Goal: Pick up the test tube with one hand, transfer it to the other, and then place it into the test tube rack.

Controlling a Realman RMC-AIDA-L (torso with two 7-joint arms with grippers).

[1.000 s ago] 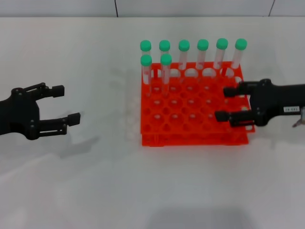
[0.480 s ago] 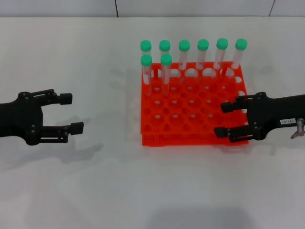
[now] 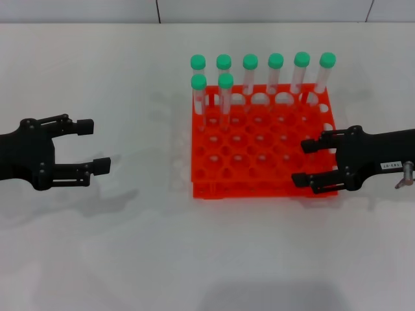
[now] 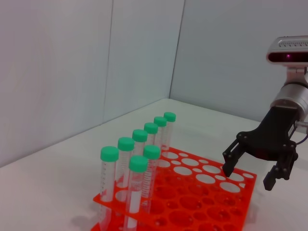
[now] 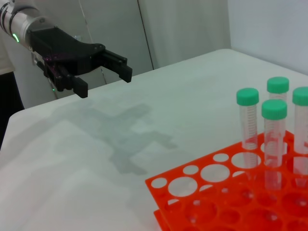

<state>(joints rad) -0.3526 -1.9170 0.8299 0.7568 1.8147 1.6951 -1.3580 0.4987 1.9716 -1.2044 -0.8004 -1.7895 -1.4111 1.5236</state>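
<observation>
Several clear test tubes with green caps point(image 3: 225, 81) stand upright in the orange-red test tube rack point(image 3: 214, 188): a full back row and two in the second row at its left. They look alike, so I cannot tell which is the task's tube. My left gripper point(image 3: 96, 145) hovers open and empty over the table, well left of the rack. My right gripper point(image 3: 303, 162), with a white label, is open and empty at the rack's front right corner. The left wrist view shows the rack point(image 4: 211, 211), tubes point(image 4: 138, 166) and right gripper point(image 4: 248, 177). The right wrist view shows the left gripper point(image 5: 103, 82).
The white table point(image 3: 194, 259) spreads on all sides of the rack. A wall point(image 3: 259, 10) rises behind it. In the right wrist view, tubes point(image 5: 273, 111) stand at the corner of the rack point(image 5: 192, 192), and the left arm's shadow lies on the table.
My right gripper moved from the rack's right side toward its front right corner, then stopped. My left gripper moved a little toward the front and partly back, ending at about the same height.
</observation>
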